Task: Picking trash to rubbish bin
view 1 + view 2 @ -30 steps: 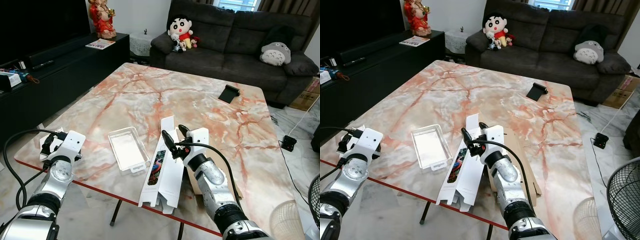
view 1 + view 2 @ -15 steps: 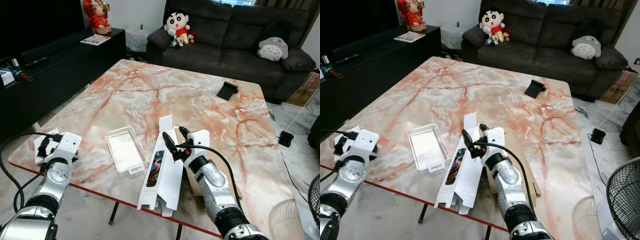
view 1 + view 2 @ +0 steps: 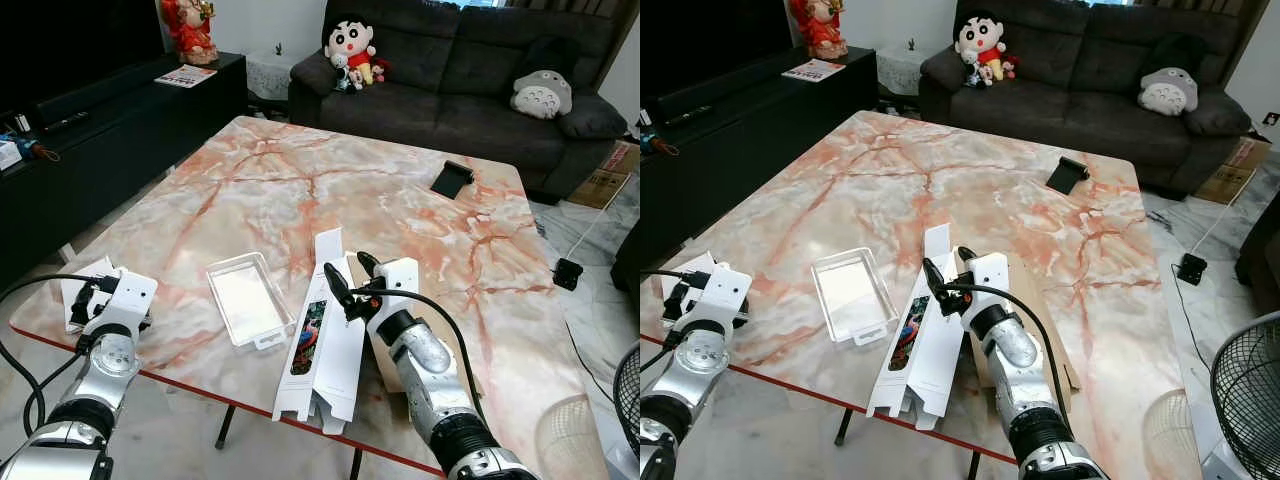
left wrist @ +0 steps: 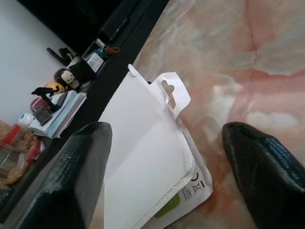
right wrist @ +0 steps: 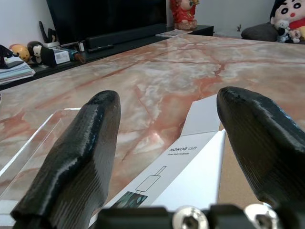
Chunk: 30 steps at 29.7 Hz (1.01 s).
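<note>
marble table (image 3: 400,200), right gripper (image 3: 347,282) fingers apart over white box (image 3: 325,350), left gripper (image 4: 167,167) fingers apart at corner packet (image 4: 147,162)

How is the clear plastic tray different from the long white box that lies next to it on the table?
The clear plastic tray is short and see-through; the long white box is longer, opaque card with a colourful picture panel. The tray lies wholly on the marble table, while the box's opened flaps reach past the near edge. The open right gripper hovers over the box, not over the tray. Both lie flat, side by side, near the table's front edge.
</note>
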Available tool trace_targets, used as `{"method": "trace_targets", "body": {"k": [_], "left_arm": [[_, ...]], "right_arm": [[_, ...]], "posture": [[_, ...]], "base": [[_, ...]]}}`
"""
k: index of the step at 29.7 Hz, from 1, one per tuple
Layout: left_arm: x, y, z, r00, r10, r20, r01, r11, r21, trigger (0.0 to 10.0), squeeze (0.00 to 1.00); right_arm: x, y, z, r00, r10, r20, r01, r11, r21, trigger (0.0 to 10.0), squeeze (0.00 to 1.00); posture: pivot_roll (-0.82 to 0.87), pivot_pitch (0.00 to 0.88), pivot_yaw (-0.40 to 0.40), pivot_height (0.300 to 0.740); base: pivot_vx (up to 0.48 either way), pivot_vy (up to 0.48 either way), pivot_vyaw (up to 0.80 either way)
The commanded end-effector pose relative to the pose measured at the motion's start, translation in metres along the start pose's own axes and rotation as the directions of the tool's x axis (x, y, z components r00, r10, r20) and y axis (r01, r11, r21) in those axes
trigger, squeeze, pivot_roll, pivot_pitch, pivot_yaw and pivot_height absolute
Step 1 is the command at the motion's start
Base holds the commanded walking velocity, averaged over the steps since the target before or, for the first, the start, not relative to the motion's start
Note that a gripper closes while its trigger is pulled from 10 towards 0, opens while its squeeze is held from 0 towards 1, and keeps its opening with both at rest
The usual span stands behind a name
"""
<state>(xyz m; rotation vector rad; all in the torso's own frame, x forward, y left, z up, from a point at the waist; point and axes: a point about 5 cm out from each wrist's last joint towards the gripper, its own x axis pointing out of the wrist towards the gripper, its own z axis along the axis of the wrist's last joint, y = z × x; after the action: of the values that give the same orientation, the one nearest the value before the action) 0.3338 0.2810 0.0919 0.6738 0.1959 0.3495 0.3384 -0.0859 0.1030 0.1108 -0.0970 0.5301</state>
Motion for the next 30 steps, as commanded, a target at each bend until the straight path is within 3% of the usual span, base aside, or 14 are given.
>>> {"method": "trace_targets", "body": {"k": [1, 2, 4, 5, 6, 7, 14, 23, 25, 26, 28, 29, 30], "left_arm": [[-0.006, -0.010, -0.009, 0.999, -0.031, -0.035, 0.031, 0.999, -0.008, 2.7, 0.00], [-0.006, -0.011, -0.009, 0.999, -0.033, -0.035, 0.032, 0.999, -0.009, 2.7, 0.00], [-0.008, -0.013, -0.010, 0.999, -0.036, -0.037, 0.035, 0.999, -0.013, 4.6, 0.00], [-0.008, -0.013, -0.011, 0.999, -0.036, -0.037, 0.035, 0.999, -0.013, 4.6, 0.00], [-0.009, -0.014, -0.011, 0.999, -0.036, -0.037, 0.036, 0.999, -0.015, 8.5, 0.00], [-0.010, -0.015, -0.012, 0.999, -0.038, -0.039, 0.037, 0.999, -0.022, 9.2, 0.00], [-0.014, -0.016, -0.017, 0.998, -0.034, -0.043, 0.032, 0.999, -0.037, 10.0, 0.00], [-0.022, -0.012, -0.029, 0.998, 0.010, -0.060, -0.012, 0.999, -0.043, 10.0, 0.00], [-0.023, -0.011, -0.032, 0.997, 0.024, -0.070, -0.027, 0.999, -0.039, 9.2, 0.00], [-0.024, -0.009, -0.033, 0.996, 0.034, -0.077, -0.037, 0.999, -0.035, 6.9, 0.00], [-0.024, -0.008, -0.034, 0.996, 0.041, -0.080, -0.043, 0.999, -0.033, 6.9, 0.00], [-0.024, -0.006, -0.035, 0.995, 0.052, -0.085, -0.055, 0.998, -0.035, 3.7, 0.00], [-0.024, -0.006, -0.035, 0.995, 0.052, -0.085, -0.055, 0.998, -0.035, 3.7, 0.00]], "right_arm": [[0.001, -0.001, 0.003, 1.000, 0.004, 0.003, -0.004, 1.000, -0.010, 10.0, 0.00], [0.001, -0.001, 0.003, 1.000, 0.004, 0.002, -0.004, 1.000, -0.010, 10.0, 0.00], [0.001, 0.000, 0.003, 1.000, 0.004, 0.003, -0.004, 1.000, -0.008, 10.0, 0.00], [0.001, 0.000, 0.003, 1.000, 0.004, 0.003, -0.004, 1.000, -0.008, 10.0, 0.00], [0.001, 0.000, 0.003, 1.000, 0.004, 0.003, -0.004, 1.000, -0.008, 10.0, 0.00], [0.001, 0.000, 0.003, 1.000, 0.004, 0.003, -0.004, 1.000, -0.007, 10.0, 0.00], [0.002, 0.000, 0.003, 1.000, 0.004, 0.003, -0.004, 1.000, -0.006, 10.0, 0.00], [0.003, 0.002, 0.003, 1.000, 0.007, 0.006, -0.007, 1.000, -0.003, 10.0, 0.00], [0.003, 0.002, 0.003, 1.000, 0.008, 0.007, -0.008, 1.000, -0.003, 10.0, 0.00], [0.003, 0.002, 0.003, 1.000, 0.008, 0.008, -0.008, 1.000, -0.003, 10.0, 0.00], [0.003, 0.002, 0.003, 1.000, 0.007, 0.008, -0.007, 1.000, -0.002, 10.0, 0.00], [0.003, 0.002, 0.003, 1.000, 0.007, 0.008, -0.007, 1.000, -0.003, 10.0, 0.00], [0.003, 0.002, 0.003, 1.000, 0.007, 0.008, -0.007, 1.000, -0.003, 10.0, 0.00]], "posture": [[0.03, 0.058, -0.101, 0.740], [0.03, 0.058, -0.101, 0.740], [0.03, 0.057, -0.099, 0.740], [0.03, 0.057, -0.099, 0.740], [0.03, 0.057, -0.099, 0.740], [0.03, 0.056, -0.097, 0.740], [0.03, 0.057, -0.096, 0.740], [0.04, 0.057, -0.094, 0.740], [0.04, 0.057, -0.094, 0.740], [0.04, 0.056, -0.095, 0.740], [0.04, 0.056, -0.095, 0.740], [0.04, 0.056, -0.095, 0.740], [0.04, 0.056, -0.095, 0.740]], "base": [[0.000, 0.000, 0.00], [0.000, 0.000, 0.00], [0.000, 0.000, 0.00], [0.000, 0.000, 0.00], [0.000, 0.000, 0.00], [0.000, 0.000, 0.00], [0.000, 0.000, 0.00], [0.000, 0.000, 0.00], [0.000, 0.000, 0.00], [0.000, 0.000, 0.00], [0.000, 0.000, 0.00], [0.000, 0.000, 0.00], [0.000, 0.000, 0.00]]}}
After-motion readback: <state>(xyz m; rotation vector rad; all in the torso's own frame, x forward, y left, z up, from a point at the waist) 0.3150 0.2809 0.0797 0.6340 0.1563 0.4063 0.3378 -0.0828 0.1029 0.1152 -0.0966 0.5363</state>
